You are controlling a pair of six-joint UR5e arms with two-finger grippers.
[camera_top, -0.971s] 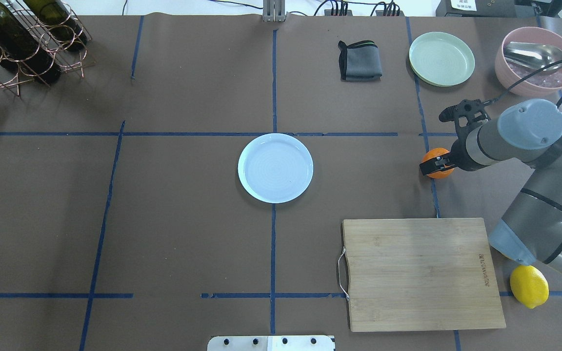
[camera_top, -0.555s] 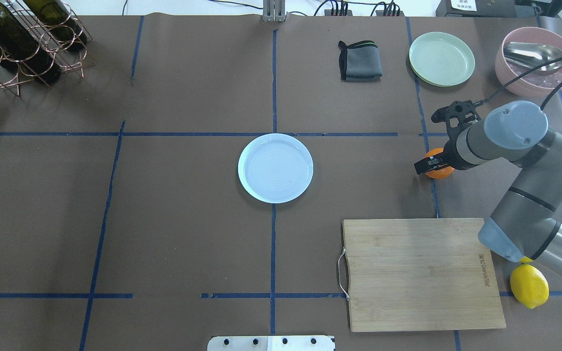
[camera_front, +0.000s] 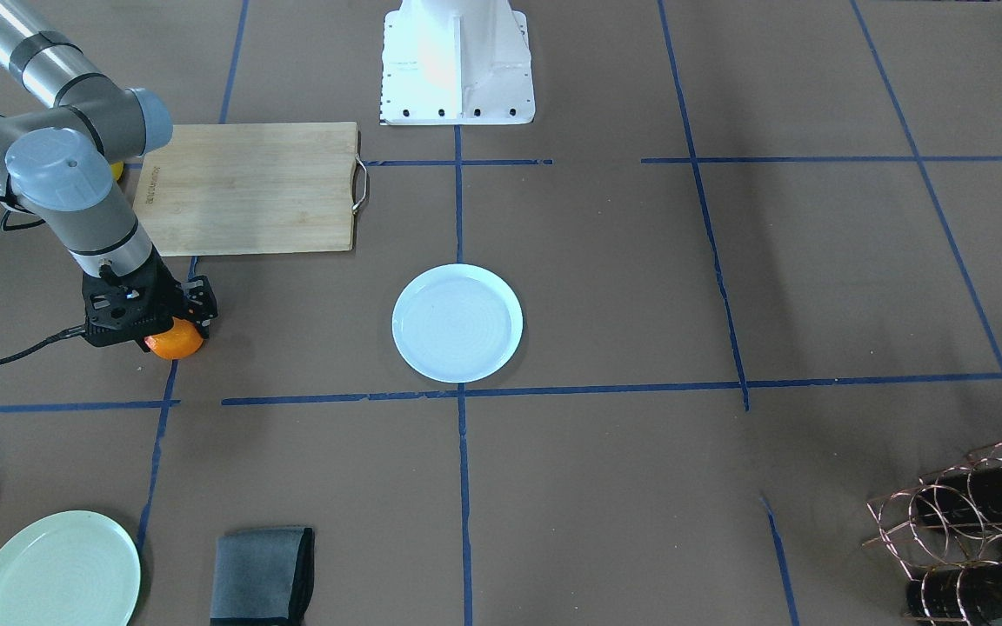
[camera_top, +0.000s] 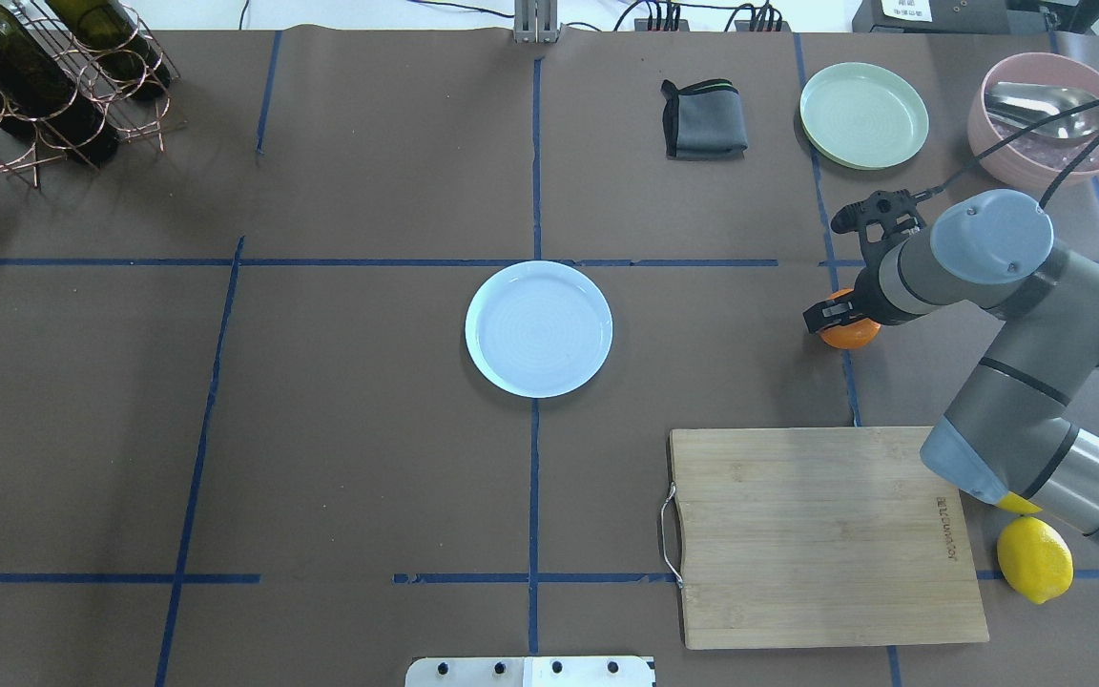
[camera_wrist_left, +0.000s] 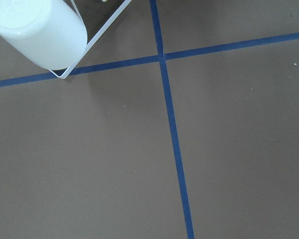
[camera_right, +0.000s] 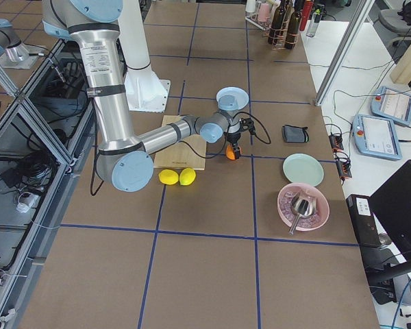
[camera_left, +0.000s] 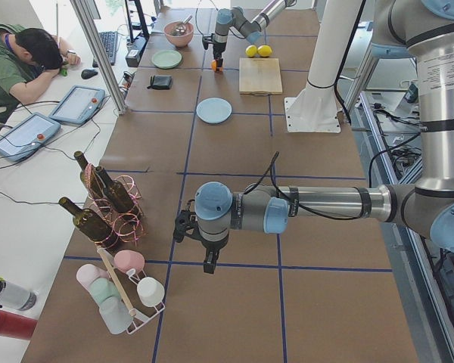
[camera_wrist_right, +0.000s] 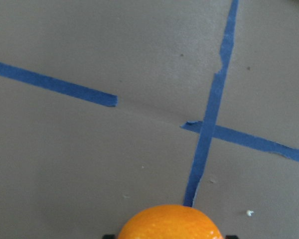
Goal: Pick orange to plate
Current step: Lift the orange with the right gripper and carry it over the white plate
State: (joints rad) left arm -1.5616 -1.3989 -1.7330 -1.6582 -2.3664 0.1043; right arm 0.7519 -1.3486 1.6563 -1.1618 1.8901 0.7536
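Note:
The orange (camera_top: 852, 335) sits between the fingers of my right gripper (camera_top: 840, 322), which is shut on it at the table's right side, over a blue tape line. In the right wrist view the orange (camera_wrist_right: 170, 224) shows at the middle of the bottom edge, with brown table above it. The pale bluish-white plate (camera_top: 538, 329) lies bare at the table's middle, well to the left of the orange. From the front the orange (camera_front: 176, 342) shows under the black gripper (camera_front: 166, 329). My left gripper (camera_left: 209, 265) shows only in the left side view, empty, and I cannot tell whether it is open or closed.
A wooden cutting board (camera_top: 826, 534) lies near the right arm, with a lemon (camera_top: 1034, 560) beside it. A pale green plate (camera_top: 863, 114), a pink bowl with a spoon (camera_top: 1050, 119) and a grey cloth (camera_top: 702, 119) stand at the back right. A bottle rack (camera_top: 44, 76) is back left.
My right gripper has moved a little to the left, toward the plate, with the orange in it. The plate has not moved.

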